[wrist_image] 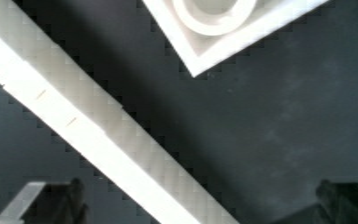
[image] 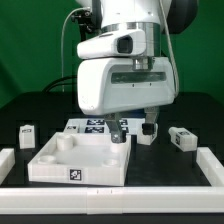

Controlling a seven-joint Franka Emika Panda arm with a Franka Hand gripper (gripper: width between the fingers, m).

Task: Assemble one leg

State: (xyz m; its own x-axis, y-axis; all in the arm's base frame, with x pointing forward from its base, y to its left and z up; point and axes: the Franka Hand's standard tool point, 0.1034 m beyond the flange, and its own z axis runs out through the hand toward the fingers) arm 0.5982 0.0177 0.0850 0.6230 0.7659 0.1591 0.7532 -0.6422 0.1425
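Note:
Four legs show in the exterior view, small white blocks with black-and-white tags. One (image: 27,132) lies at the exterior view's left, one (image: 181,138) at its right, one sits behind the tray-like piece, and one sits well behind my gripper. My gripper (image: 132,134) hangs open and empty near the front right corner of the large white tray-like piece (image: 55,165). In the wrist view the gripper (wrist_image: 202,205) shows two dark fingertips (wrist_image: 51,200) far apart with nothing between them. No leg shows in that view, only a corner of the tray-like piece (wrist_image: 247,35).
The marker board (image: 88,126) lies behind the tray-like piece. White rails border the table at the front (image: 110,195), left (image: 5,160) and right (image: 210,165). A white rail (wrist_image: 105,130) runs diagonally under the gripper in the wrist view.

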